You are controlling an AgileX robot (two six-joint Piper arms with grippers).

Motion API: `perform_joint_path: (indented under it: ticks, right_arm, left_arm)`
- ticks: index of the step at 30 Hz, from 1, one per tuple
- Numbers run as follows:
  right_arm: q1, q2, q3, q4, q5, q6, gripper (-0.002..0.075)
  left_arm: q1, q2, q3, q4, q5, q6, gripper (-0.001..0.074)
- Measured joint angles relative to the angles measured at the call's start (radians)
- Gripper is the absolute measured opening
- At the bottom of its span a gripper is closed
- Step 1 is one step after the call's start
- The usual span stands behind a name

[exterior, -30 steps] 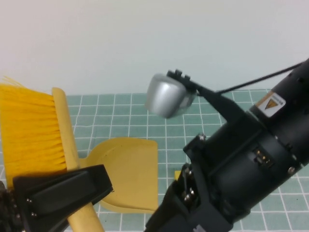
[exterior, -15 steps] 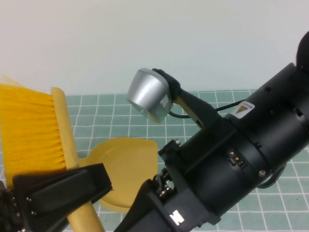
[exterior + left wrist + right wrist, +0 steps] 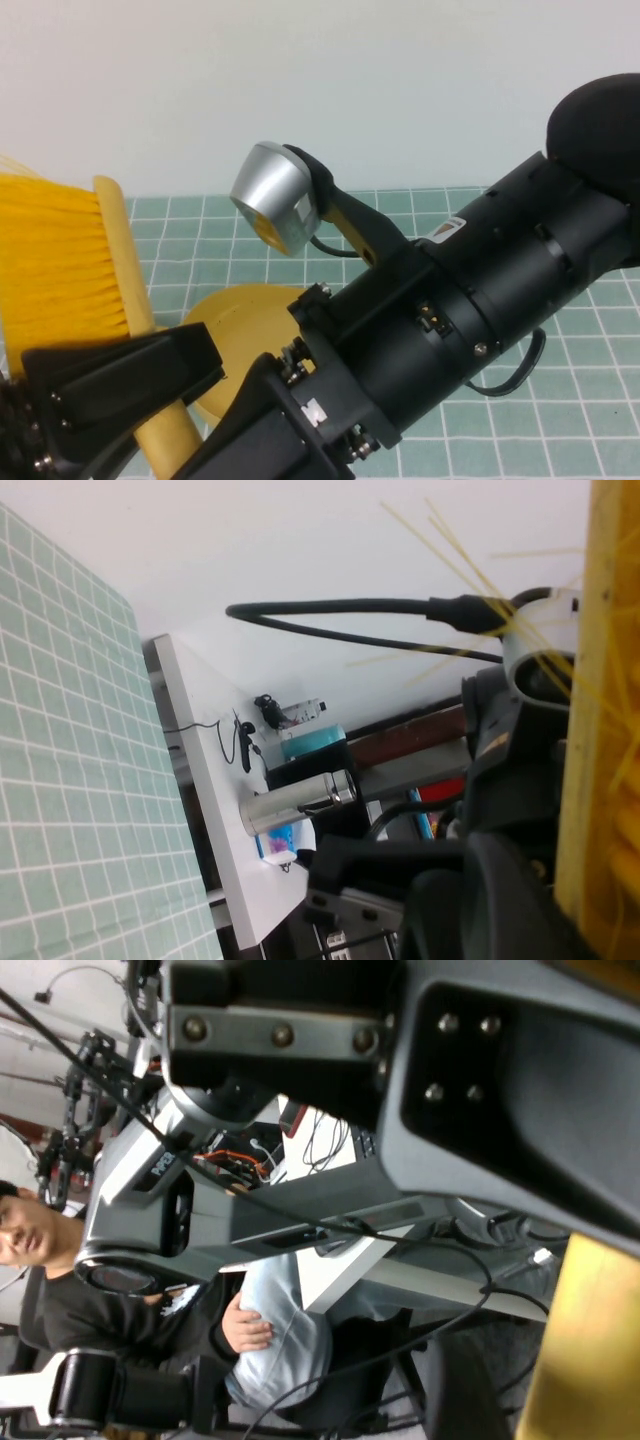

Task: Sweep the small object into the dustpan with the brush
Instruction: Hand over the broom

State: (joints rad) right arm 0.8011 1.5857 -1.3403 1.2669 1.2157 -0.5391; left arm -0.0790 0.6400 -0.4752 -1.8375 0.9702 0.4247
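The brush stands up at the left of the high view, its orange-yellow bristles (image 3: 55, 265) pointing left and its tan handle (image 3: 125, 270) running down into my left gripper (image 3: 115, 395), which is shut on it. In the left wrist view the same handle (image 3: 590, 730) is a yellow strip. The mustard dustpan (image 3: 235, 315) lies on the mat, partly covered by my right arm (image 3: 430, 330). My right gripper (image 3: 255, 445) reaches down past the frame's bottom edge near the pan. A mustard-yellow piece (image 3: 590, 1350) lies close against it. The small object is hidden.
A green gridded mat (image 3: 570, 400) covers the table up to a white wall. A silver camera (image 3: 275, 195) juts from the right arm. A white side table with a steel flask (image 3: 300, 800) stands beyond the mat, and a seated person (image 3: 60, 1290) is behind the robot.
My right arm has swung left across the view, covering the small yellow cube and part of the dustpan. The brush has shifted slightly left.
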Motion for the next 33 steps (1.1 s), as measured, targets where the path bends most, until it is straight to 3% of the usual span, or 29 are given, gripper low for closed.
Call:
perform_joint_path:
  ticks: [9, 15, 20, 24, 28, 30, 33]
  right_arm:
    - [0.000, 0.024, 0.000, 0.022, -0.002, -0.027, 0.0329]
    - [0.000, 0.031, 0.000, 0.037, -0.006, -0.045, 0.0188]
    - [0.000, 0.034, 0.001, 0.042, -0.013, -0.052, 0.0181]
    - [0.000, 0.034, 0.002, 0.042, -0.019, -0.078, 0.0181]
    - [0.002, 0.034, 0.002, 0.044, -0.024, -0.107, 0.0181]
    - [0.002, 0.034, 0.002, 0.050, -0.022, -0.118, 0.0181]
    - [0.002, 0.034, 0.002, 0.047, -0.022, -0.120, 0.0179]
  left_arm:
    - [0.000, 0.000, 0.000, 0.000, -0.014, -0.015, 0.0000]
    - [0.000, 0.000, 0.000, 0.000, -0.042, -0.022, 0.0000]
    - [0.000, 0.000, 0.000, 0.000, -0.048, 0.004, 0.0013]
    - [0.000, 0.000, 0.000, 0.000, -0.049, 0.045, 0.0155]
    - [0.000, 0.000, 0.000, 0.000, -0.038, 0.065, 0.0398]
    - [0.000, 0.000, 0.000, 0.000, -0.038, 0.073, 0.0442]
    - [0.000, 0.000, 0.000, 0.000, -0.040, 0.102, 0.0438]
